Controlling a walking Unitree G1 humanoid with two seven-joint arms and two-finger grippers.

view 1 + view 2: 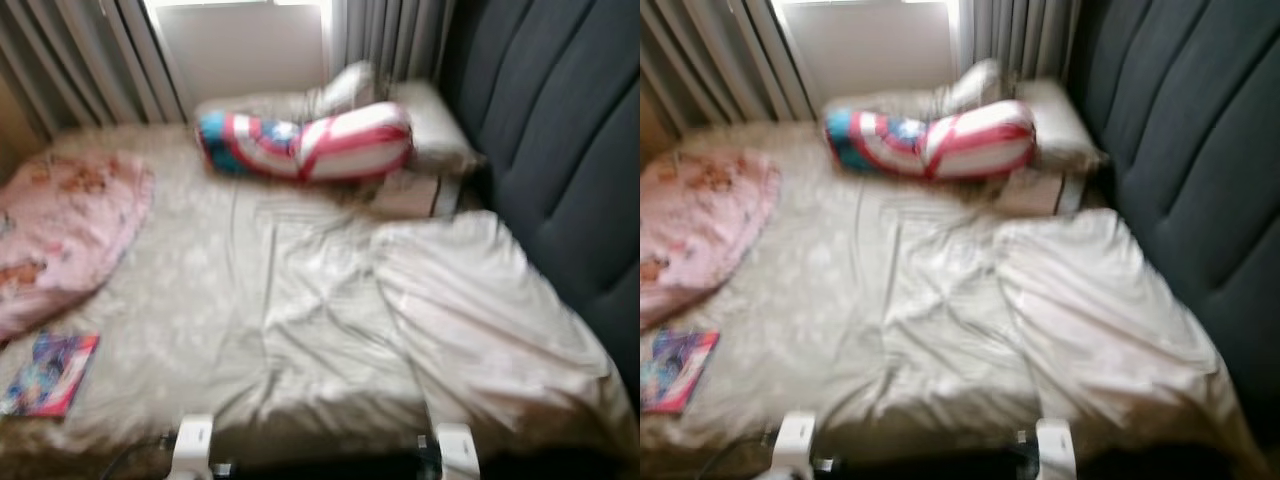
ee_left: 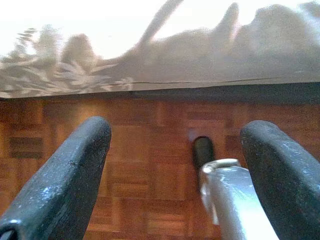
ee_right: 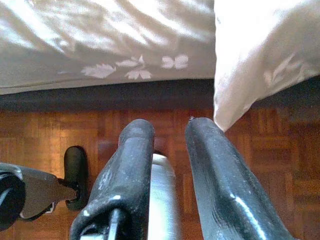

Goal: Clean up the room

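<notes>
The book (image 1: pixel 50 374) with the bright cover looks like the likeliest thing to tidy first: it lies flat on the bed (image 1: pixel 300 300) near its close edge, far over on the robot's left, with its long axis running away from the robot and slightly tilted. From the left gripper (image 2: pixel 175 165) it lies up and ahead, over the mattress edge, and a little outward; from the right gripper (image 3: pixel 167 165) it is well apart, across the whole width of the bed, so the left arm is plainly the nearer one and I judge the reach belongs to it. Beyond the book, further from the left gripper, a pink quilt (image 1: pixel 60 230) is bunched along the same side; the rumpled white sheet (image 1: pixel 480 310) is heaped up and ahead of the right gripper, one corner hanging over the edge just above its fingers. At the far end, well apart from both, a red, white and blue bolster (image 1: pixel 310 143) lies crosswise against the pillows (image 1: pixel 430 125). Both arms hang low beside the bed, fingers pointing down at the parquet floor (image 2: pixel 140 165). The left fingers stand wide apart and hold nothing; the right fingers are nearly together with a narrow gap, empty too. The head views are blurred.
</notes>
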